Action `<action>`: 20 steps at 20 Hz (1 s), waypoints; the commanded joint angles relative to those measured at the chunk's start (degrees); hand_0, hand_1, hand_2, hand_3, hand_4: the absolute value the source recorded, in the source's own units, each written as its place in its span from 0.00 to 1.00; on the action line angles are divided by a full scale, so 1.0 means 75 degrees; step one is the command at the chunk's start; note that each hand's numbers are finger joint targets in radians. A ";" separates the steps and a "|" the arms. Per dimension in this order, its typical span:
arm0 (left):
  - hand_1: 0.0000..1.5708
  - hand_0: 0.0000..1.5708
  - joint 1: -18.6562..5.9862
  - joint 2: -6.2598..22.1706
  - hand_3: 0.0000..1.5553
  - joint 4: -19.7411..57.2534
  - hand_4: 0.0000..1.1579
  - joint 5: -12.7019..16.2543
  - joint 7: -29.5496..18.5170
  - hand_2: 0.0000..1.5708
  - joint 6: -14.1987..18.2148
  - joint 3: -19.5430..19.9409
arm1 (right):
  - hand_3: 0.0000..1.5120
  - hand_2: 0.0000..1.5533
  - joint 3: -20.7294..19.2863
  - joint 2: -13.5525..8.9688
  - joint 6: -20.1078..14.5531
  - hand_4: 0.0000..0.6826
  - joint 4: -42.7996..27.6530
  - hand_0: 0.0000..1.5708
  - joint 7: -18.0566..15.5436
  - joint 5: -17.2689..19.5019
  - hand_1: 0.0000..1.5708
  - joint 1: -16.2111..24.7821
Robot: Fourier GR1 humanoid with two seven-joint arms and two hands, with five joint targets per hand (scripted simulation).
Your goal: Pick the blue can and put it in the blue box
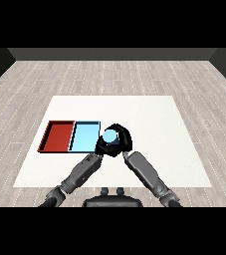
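Note:
The blue can (109, 135) shows as a pale blue top just right of the light blue tray (84, 137), close to that tray's right rim. My right hand (123, 140) is curled round the can, with fingers arching over its far side and its right side. My left hand (100, 147) lies against the can's near left side, at the blue tray's near right corner. The two hands meet there and hide the can's body.
A red tray (57, 135) lies directly left of the blue tray, and nothing shows inside either. The white table (149, 114) stretches to the right and beyond the hands. Both forearms cross the table's near edge.

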 commanded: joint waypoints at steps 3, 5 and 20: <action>1.00 1.00 -0.0142 -0.0143 0.99 0.0159 0.97 0.0055 -0.0597 1.00 0.0147 0.0000 | 0.00 0.00 -0.0025 -0.0130 0.0430 0.00 0.0030 0.00 0.0613 0.0279 0.00 -0.0075; 1.00 1.00 -0.0172 -0.0145 0.99 0.0218 0.97 0.0110 -0.0648 1.00 0.0143 -0.0027 | 0.00 0.00 -0.0009 -0.0060 0.0625 0.00 -0.0037 0.00 0.0556 0.0481 0.00 0.0101; 1.00 1.00 -0.0016 -0.0147 0.99 0.0459 1.00 -0.0269 -0.0605 1.00 0.0542 0.0221 | 0.00 0.00 -0.1198 -0.0383 0.1308 0.00 -0.1081 0.00 0.0256 0.0245 0.00 0.0767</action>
